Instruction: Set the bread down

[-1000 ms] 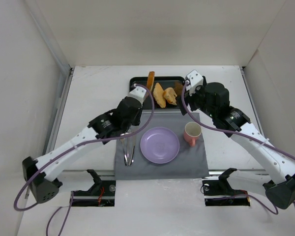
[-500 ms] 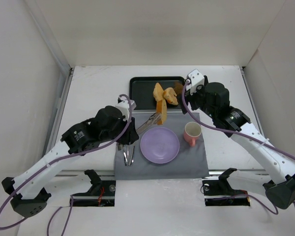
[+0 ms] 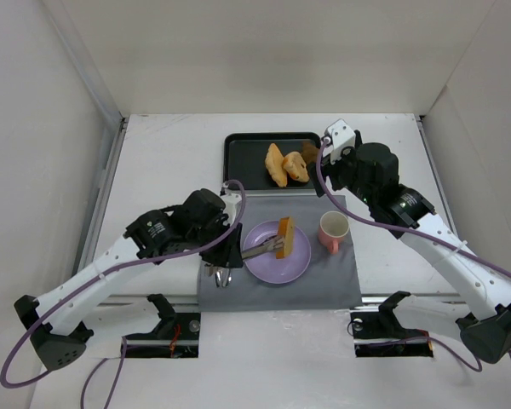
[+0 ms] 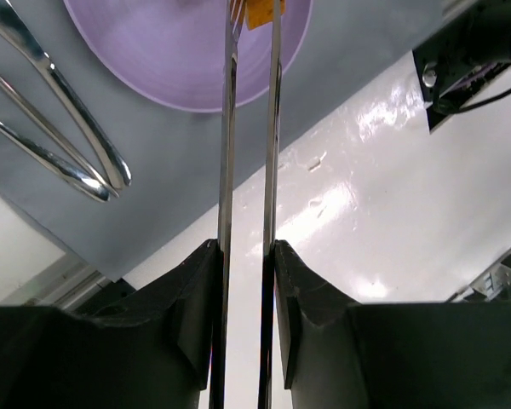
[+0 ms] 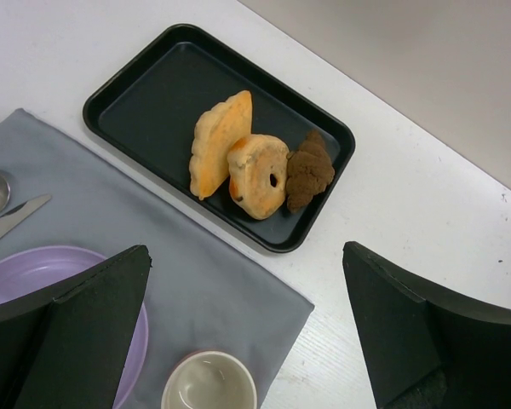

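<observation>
By the near edge of the surface (image 3: 153, 170), over the purple plate (image 3: 264, 267), the left gripper (image 4: 244, 256) clamps tongs (image 3: 257, 250) pinching the bread (image 3: 284, 238) on edge. Placing step: next, lower and loosen the tongs. The right gripper (image 5: 247, 332) gapes, idle.

The table (image 3: 153, 170) was white and flat. A grey cloth (image 3: 341, 285) lay on it in the middle, close to the near edge. A black tray (image 3: 247, 153) sat on the table too, farther back, just beside the cloth's far edge.
</observation>
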Motion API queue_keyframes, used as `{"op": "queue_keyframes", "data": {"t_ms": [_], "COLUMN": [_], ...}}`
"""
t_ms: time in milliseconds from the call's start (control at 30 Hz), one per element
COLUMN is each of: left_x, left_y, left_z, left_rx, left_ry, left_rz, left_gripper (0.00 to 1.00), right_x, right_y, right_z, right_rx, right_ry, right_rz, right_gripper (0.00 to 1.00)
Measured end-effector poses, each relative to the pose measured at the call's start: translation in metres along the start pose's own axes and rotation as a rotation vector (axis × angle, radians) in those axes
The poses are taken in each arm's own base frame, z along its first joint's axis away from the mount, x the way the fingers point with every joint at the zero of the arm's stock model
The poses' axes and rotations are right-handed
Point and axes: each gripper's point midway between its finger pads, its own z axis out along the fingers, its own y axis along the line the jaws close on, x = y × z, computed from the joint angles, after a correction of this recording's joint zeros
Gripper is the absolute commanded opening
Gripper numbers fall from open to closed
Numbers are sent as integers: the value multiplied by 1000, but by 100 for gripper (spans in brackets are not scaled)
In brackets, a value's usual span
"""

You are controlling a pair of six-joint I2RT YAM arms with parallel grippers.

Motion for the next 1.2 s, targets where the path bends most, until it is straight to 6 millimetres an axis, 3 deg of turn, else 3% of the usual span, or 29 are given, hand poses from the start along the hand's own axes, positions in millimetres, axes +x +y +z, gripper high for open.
{"op": "queue_keyframes", "data": {"t_ms": [133,367,633,1200], "left_x": [10,19,26,28], "left_y": [-2,-6,-3,10], "left_z": [-1,-2,-1,3], "left_rx": [21,49,30,-43], "left_ry": [46,86,125,143], "left_rz": [-7,-12,-22,-31], "left_gripper": [6,26,34,37], "right_x": [0,0,-3,-6], "right_y": [0,0,-2,-2], "right_z": [0,0,-4,-6], "right_rx": [0,2,5,7], "right_ry": [0,0,-12,-22], "right_rz": [0,0,1,3], "right_gripper": [100,100,100,100]}}
